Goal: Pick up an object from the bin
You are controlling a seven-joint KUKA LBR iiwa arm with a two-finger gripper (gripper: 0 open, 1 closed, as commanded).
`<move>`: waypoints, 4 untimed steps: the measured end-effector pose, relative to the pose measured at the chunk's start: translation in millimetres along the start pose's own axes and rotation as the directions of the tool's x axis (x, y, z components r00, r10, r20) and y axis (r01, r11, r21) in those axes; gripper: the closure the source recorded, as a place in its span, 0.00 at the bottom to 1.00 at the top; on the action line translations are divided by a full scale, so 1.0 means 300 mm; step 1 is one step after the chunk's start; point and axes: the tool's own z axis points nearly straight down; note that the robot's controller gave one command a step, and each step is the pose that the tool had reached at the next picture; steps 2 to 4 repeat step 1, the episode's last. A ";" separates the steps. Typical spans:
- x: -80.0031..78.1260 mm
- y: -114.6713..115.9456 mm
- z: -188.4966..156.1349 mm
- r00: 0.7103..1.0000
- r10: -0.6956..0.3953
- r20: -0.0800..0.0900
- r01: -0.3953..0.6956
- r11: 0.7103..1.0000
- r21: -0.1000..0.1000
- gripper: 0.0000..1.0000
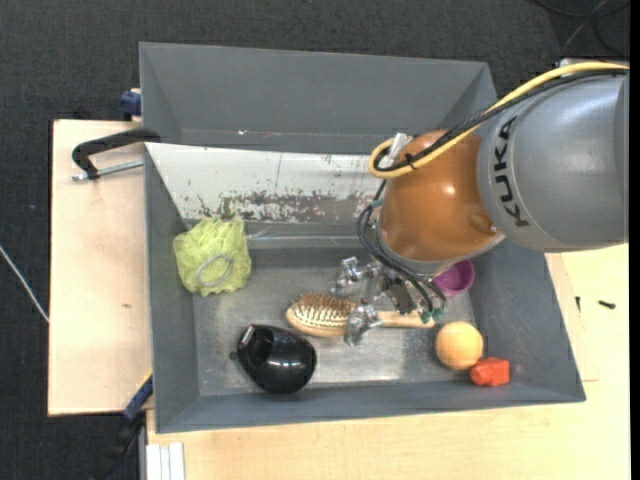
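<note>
My gripper (354, 299) hangs low over the middle of the bin floor, its two metal fingers (349, 270) standing apart and open. A wooden hairbrush (318, 315) lies just beside and under it, bristles up, with the handle running right beneath the gripper. The lower fingertip is at the brush's neck, the upper one on the bare floor behind it. Nothing is clearly clamped between the fingers. A purple cup (456, 278) sits just right of the gripper, partly hidden by the arm.
A yellow-green mesh sponge (212, 255) lies at the left. A black rounded thing (275, 359) rests near the front wall. A yellow-orange ball (459, 345) and a small red-orange piece (491, 372) sit at the front right corner.
</note>
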 end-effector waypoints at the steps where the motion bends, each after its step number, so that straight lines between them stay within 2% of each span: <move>1: -0.002 0.000 -0.035 1.000 0.000 0.000 0.000 1.000 0.000 1.00; 4: -0.002 0.000 -0.035 1.000 0.000 0.000 0.000 1.000 0.000 1.00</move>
